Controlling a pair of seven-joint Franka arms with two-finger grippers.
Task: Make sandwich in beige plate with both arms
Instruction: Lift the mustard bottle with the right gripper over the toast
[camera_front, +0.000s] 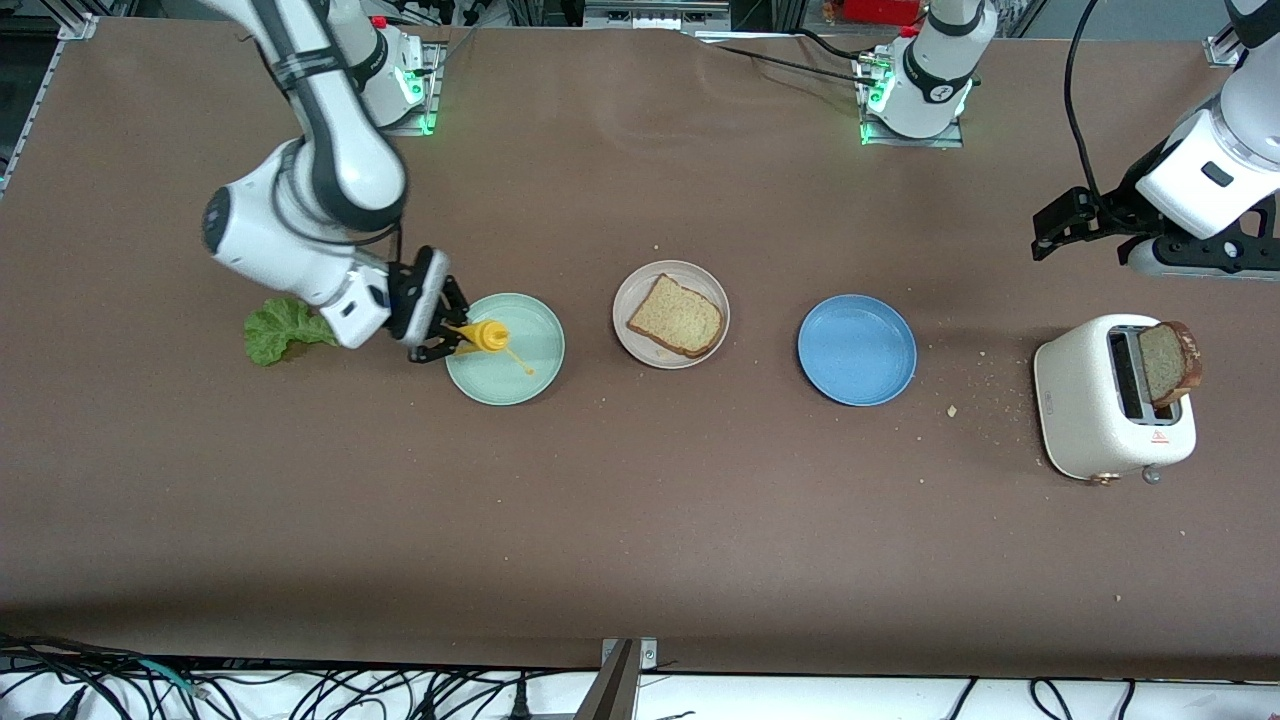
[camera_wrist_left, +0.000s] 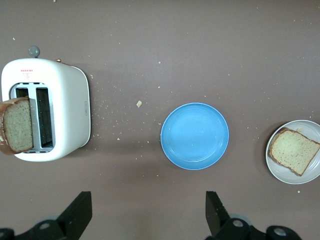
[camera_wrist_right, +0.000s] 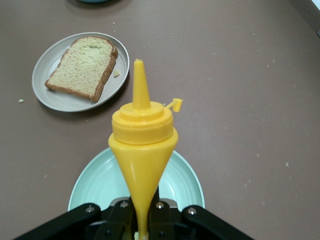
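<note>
While the right gripper (camera_front: 440, 335) is squeezing the mustard bottle (camera_front: 487, 337) over the mint plate (camera_front: 530, 385), sauce could be spilling there; the left gripper (camera_wrist_left: 147, 212) is waiting released.

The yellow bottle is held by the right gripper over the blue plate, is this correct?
Not quite. The right gripper holds the yellow bottle over the mint green plate, not the blue plate, which lies empty toward the left arm's end. The front view shows this.
</note>
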